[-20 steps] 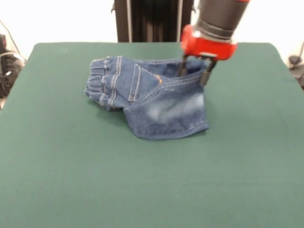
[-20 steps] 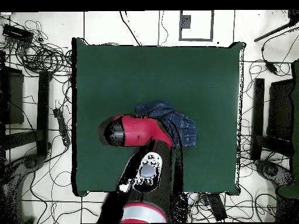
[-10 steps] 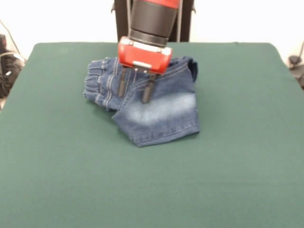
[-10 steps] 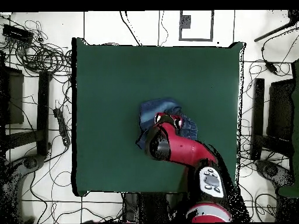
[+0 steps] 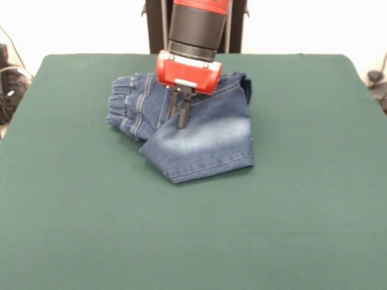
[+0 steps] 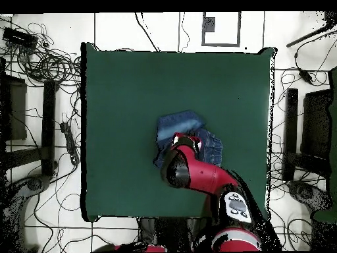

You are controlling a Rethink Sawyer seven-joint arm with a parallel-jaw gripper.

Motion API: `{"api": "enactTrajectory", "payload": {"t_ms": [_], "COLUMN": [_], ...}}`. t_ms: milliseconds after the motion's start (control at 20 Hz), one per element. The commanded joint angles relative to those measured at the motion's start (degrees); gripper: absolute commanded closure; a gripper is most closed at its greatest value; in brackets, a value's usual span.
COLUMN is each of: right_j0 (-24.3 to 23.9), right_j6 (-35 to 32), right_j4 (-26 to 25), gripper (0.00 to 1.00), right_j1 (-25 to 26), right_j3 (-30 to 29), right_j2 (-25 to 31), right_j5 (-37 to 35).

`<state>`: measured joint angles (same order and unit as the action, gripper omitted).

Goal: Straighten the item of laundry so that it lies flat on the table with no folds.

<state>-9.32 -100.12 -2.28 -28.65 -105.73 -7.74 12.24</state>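
The small blue denim jeans (image 5: 208,142) lie crumpled and folded over themselves at the far middle of the green table (image 5: 181,229). The gathered waistband (image 5: 122,110) is at the left. A faded leg panel lies folded across the front. My gripper (image 5: 180,122) comes down at a slant on the jeans just left of their middle. Its fingers are closed together, with the tips pinched into the denim at a fold. In the overhead view the jeans (image 6: 179,124) show beyond the red arm (image 6: 197,172), which hides the gripper.
The green table (image 6: 131,85) stretches wide on every side of the jeans. Cables and stands lie on the floor around the table. The robot's dark pedestal (image 5: 193,24) stands behind the far edge.
The gripper swung from the jeans' right edge to left of their middle and came down. Its fingers, open half a second ago, have closed on the denim. The jeans shifted slightly.
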Motion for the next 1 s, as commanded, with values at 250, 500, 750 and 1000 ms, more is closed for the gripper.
{"api": "enactTrajectory", "payload": {"t_ms": [250,500,750,1000], "right_j0": [2.5,10.6,17.5,20.3], "right_j6": [-8.2,-0.6,3.9,0.9], "right_j4": [-1.5,-1.5,-4.1,-6.8], "gripper": [1.00,1.00,1.00,1.00], "right_j1": [2.9,1.5,1.4,1.7], "right_j3": [-3.3,2.8,9.9,12.4], "right_j2": [7.8,0.1,-5.1,-5.6], "right_j5": [-5.7,-17.4,-30.1,-31.8]}}
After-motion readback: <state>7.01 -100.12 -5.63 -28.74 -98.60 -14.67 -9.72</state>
